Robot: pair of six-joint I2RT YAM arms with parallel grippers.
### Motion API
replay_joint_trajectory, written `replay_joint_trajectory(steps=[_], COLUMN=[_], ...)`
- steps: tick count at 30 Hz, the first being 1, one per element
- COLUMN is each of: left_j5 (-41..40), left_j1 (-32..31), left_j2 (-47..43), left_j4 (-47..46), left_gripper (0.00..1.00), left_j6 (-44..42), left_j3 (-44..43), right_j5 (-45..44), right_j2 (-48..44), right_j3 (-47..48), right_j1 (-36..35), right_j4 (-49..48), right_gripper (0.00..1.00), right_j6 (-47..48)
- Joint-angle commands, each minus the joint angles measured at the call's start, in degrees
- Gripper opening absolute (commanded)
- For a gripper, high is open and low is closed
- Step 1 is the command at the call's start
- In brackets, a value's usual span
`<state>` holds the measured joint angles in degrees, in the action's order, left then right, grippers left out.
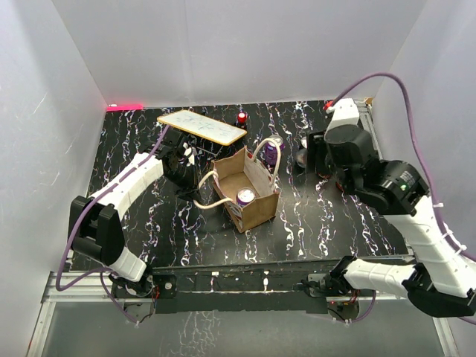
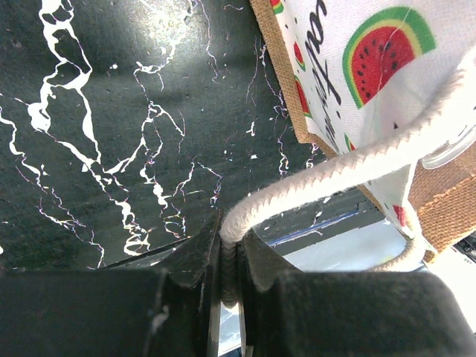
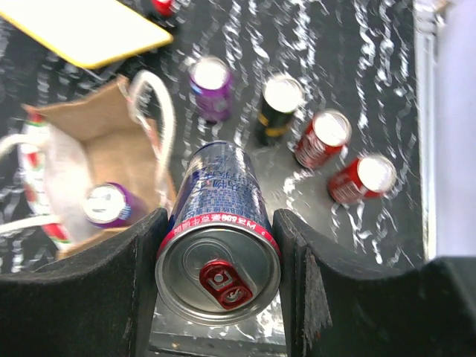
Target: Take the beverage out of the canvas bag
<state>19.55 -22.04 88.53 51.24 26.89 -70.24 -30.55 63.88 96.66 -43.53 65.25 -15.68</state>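
The canvas bag (image 1: 253, 201) stands open mid-table, brown inside, with a watermelon print outside (image 2: 357, 74). A purple can (image 1: 245, 196) stands inside it and also shows in the right wrist view (image 3: 108, 204). My left gripper (image 1: 190, 160) is left of the bag, shut on a cream rope handle (image 2: 335, 171) that runs between its fingers (image 2: 232, 242). My right gripper (image 1: 306, 158) is right of the bag, raised above the table. It is shut on a blue can with a red tab (image 3: 218, 245), held between both fingers (image 3: 219, 219).
A purple can (image 3: 210, 85), a black can (image 3: 279, 104) and two red cans (image 3: 321, 137) (image 3: 361, 178) stand on the table right of the bag. A yellow-edged board (image 1: 201, 126) and a small red object (image 1: 242, 117) lie at the back. White walls enclose the table.
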Motion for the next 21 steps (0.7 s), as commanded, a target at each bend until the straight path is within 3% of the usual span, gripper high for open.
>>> replay_joint_trajectory(steps=[1,4,9,14,17,21], left_j5=[0.8,0.8,0.8,0.8,1.0,1.4], left_j1=[-0.3,-0.3,-0.3,-0.3,-0.3,-0.3], left_j2=[0.3,0.4,0.4,0.4,0.0,-0.2], left_j4=[1.4,1.5,1.9,2.5,2.4,2.2], left_gripper=[0.0,0.0,0.0,0.0,0.0,0.0], left_j6=[-0.5,-0.4,-0.4,-0.7,-0.5,-0.2], left_j3=[-1.1,-1.4,-1.8,-2.2,-2.0,-1.7], right_j5=[-9.7,-9.0,0.8,16.1,20.1,18.9], right_j2=[-1.3,-1.0,3.3,11.3,17.2,23.6], right_j3=[-8.1,-14.5,-21.3,-22.1,-20.3,-18.5], right_j1=[0.1,0.8,8.0,21.1,22.6,22.8], right_j4=[-1.0,-4.2,-16.2,-25.7,-28.0,-30.0], right_gripper=[0.07,0.07,0.08,0.08,0.08,0.08], right_j6=[-5.5,-7.0,-2.8,-0.1,2.5,4.6])
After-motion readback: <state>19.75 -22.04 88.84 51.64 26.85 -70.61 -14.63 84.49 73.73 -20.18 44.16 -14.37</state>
